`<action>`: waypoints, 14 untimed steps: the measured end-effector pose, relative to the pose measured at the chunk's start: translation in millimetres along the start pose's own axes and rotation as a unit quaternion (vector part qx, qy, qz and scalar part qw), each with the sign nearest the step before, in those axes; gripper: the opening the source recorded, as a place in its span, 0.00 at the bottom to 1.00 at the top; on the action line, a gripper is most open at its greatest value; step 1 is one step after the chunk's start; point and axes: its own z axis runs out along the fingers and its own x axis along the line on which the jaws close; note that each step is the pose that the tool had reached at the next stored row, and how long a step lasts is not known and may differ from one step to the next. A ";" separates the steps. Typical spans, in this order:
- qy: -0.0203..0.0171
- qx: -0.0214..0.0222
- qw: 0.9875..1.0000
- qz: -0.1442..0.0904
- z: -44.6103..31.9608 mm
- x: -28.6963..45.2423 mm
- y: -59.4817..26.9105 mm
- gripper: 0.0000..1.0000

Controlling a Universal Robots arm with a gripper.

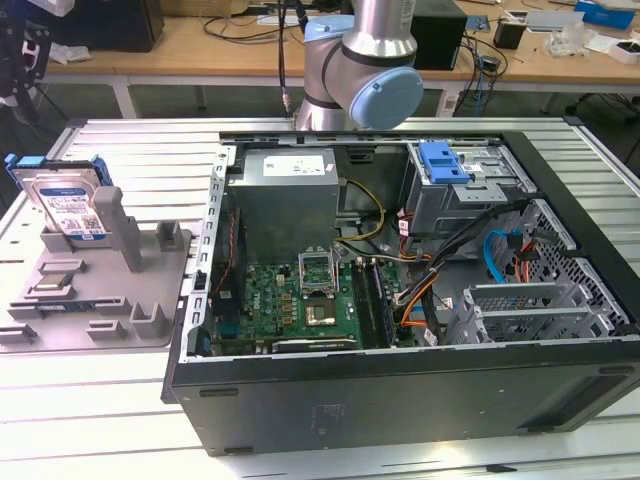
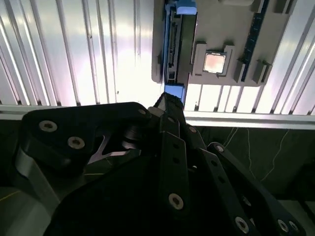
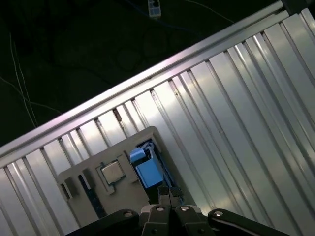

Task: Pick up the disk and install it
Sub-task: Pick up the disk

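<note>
Disk (image 1: 68, 205): stands on edge in a slot of the grey fixture tray (image 1: 105, 305), printed label turned toward the exterior camera, blue carrier frame around its edges. Leans only slightly. Rests against upright posts of the tray, with the tallest post just beside it on the exterior view's right. Not gripped by anything.

In both wrist views, seen from above as a thin edge with blue ends (image 2: 173, 49) (image 3: 147, 169), set along one side of the tray (image 2: 236, 34) (image 3: 86, 169). Near it in the same tray, a small square chip (image 2: 214, 62) (image 3: 112, 171) lying flat in a recess.

Tray: sits on the ribbed metal table (image 1: 130, 400) by its edge at the exterior view's left, just beside the open computer case (image 1: 400, 405).

Gripper (image 2: 166, 102) (image 3: 168, 192): hangs well above the table's edge rail next to the tray, well apart from the disk. Fingers drawn together at the tips, nothing between them.

Case: lies on its side at the table's middle, open side up. Holds a grey power supply (image 1: 285, 195) toward the far edge, a green motherboard (image 1: 300, 295) toward the near edge, and a metal drive cage with a blue latch (image 1: 445, 160) toward the exterior view's right.

Arm (image 1: 360, 60): rises behind the case at the table's far edge.
</note>
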 end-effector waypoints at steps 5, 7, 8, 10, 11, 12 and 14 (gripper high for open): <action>0.002 0.002 0.999 -0.050 0.1 0.0 0.0 0.11; 0.002 0.002 0.998 -0.068 0.1 0.0 0.0 0.11; 0.003 0.003 0.997 -0.078 0.1 0.0 0.0 0.11; 0.003 0.003 0.995 -0.096 0.2 0.0 0.0 0.11; 0.004 0.003 0.995 -0.104 0.2 0.0 0.0 0.11; 0.004 0.004 0.993 -0.114 0.2 0.0 0.0 0.11; 0.005 0.004 0.991 -0.134 0.3 0.0 0.0 0.11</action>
